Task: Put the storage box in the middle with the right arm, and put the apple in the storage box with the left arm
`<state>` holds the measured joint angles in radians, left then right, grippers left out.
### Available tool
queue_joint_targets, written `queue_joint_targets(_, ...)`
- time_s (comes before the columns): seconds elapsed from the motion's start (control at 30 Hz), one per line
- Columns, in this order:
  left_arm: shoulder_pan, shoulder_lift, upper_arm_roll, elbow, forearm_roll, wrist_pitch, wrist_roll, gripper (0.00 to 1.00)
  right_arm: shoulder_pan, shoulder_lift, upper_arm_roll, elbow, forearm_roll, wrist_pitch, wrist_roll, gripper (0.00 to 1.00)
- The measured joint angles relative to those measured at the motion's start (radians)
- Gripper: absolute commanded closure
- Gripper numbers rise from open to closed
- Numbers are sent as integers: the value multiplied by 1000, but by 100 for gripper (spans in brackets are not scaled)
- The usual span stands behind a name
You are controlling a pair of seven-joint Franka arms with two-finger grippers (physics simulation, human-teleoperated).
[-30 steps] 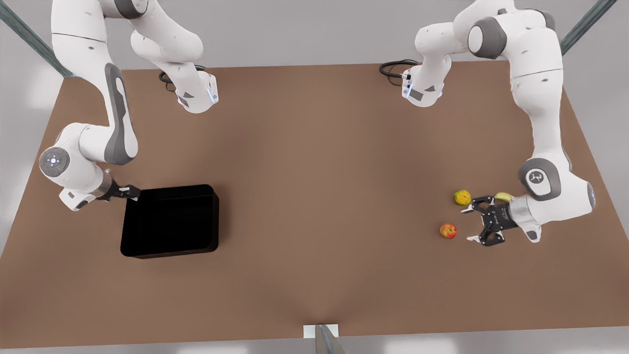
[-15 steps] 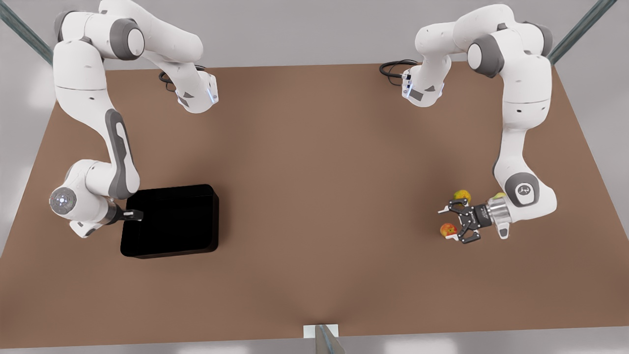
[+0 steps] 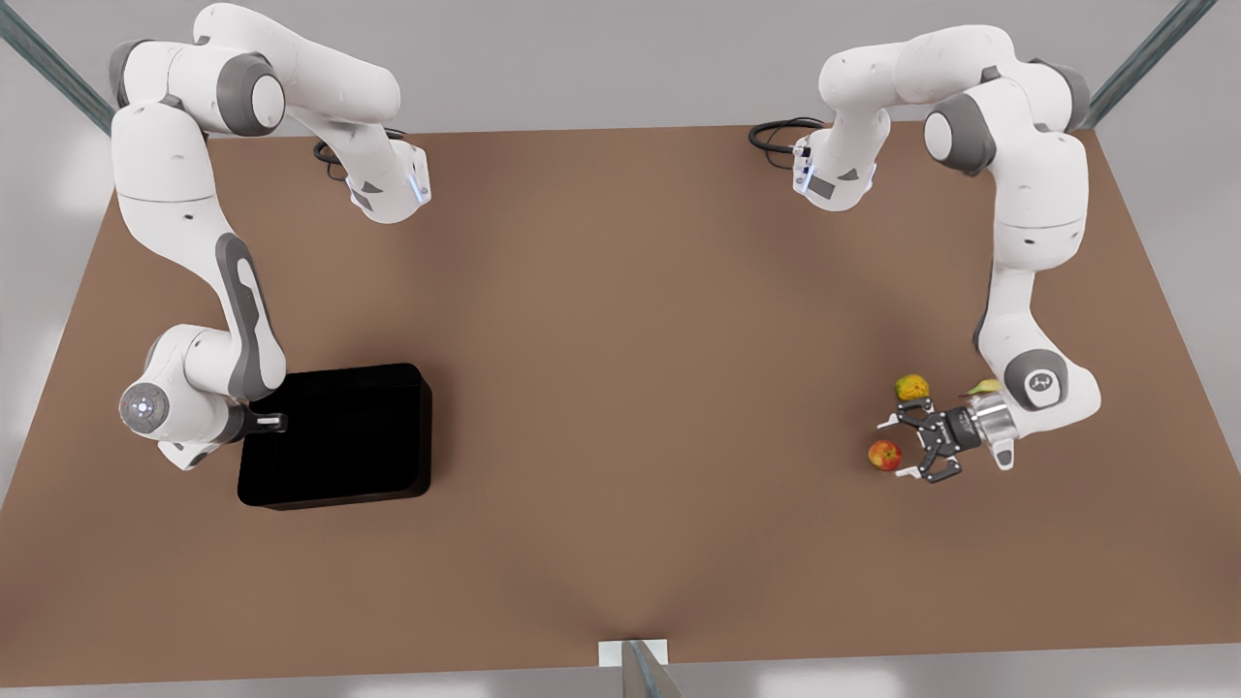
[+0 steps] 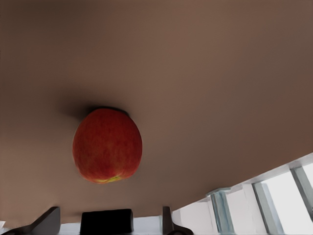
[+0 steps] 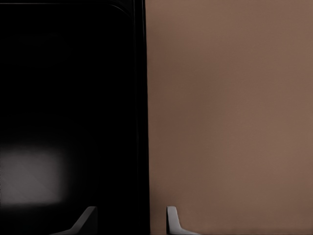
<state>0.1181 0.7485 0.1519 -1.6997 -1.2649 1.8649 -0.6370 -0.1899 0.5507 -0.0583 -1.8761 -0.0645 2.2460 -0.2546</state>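
Your right gripper [image 3: 276, 423] straddles the box [image 3: 339, 436] wall, spread, ready to drag it. Your left gripper [image 3: 897, 448] gapes beside the apple [image 3: 883, 455], lined up for grabbing.

I see the apple [image 4: 107, 145], red with a yellowish patch, resting on the brown bench [image 4: 220, 73]. My left pincer [image 4: 107, 220] sits near it, fingers [image 4: 46, 223] spread apart, not touching the fruit.
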Motion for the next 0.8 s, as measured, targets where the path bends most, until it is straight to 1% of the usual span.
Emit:
queue_joint_targets(0.1, 0, 2, 0, -2, -20, 10, 5, 0, -8, 6, 0, 2, -1, -3, -27, 66)
queue_joint_targets(0.33, 2, 28, 2, -4, -65, 8, 1, 0, -8, 9, 0, 5, -1, -14, -32, 67)
queue_joint_targets(0.43, 6, 30, 15, -11, -103, -2, -8, 0, -8, 9, 0, 6, -2, -17, -32, 75)
queue_joint_targets(0.57, 15, 57, 15, -11, -158, 2, -10, 0, -8, 8, 0, 8, -3, -25, -34, 75)
queue_joint_targets(0.8, 15, 58, 15, -16, -207, -3, -13, 0, -6, 2, 3, 18, -3, -26, -49, 76)
